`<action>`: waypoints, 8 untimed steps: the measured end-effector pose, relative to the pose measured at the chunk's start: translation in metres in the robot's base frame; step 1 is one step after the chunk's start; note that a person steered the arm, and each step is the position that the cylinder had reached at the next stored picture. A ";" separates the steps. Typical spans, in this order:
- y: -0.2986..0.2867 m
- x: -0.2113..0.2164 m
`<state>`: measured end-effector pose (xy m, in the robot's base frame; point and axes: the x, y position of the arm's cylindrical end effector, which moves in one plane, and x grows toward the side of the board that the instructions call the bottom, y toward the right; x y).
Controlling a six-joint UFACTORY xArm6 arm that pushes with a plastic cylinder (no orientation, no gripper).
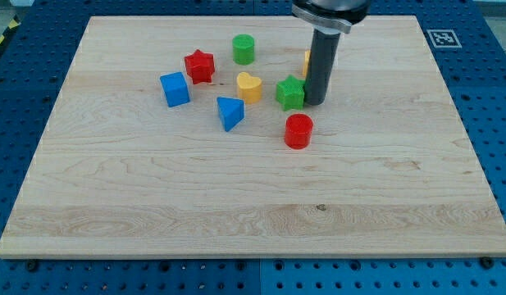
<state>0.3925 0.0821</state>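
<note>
My tip rests on the wooden board, pressed against the right side of the green star block. A yellow block is mostly hidden behind the rod, so its shape cannot be made out. Just below the tip stands the red cylinder. Left of the green star lies the yellow heart, and the blue triangular block sits lower left of that. Further left are the red star and the blue cube. The green cylinder stands towards the view's top.
The wooden board lies on a blue perforated table. A black-and-white marker tag sits beyond the board's top right corner. The rod's dark mount hangs at the view's top.
</note>
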 end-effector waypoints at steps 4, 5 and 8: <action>0.056 0.024; 0.087 0.081; -0.033 0.148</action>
<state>0.5405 0.0491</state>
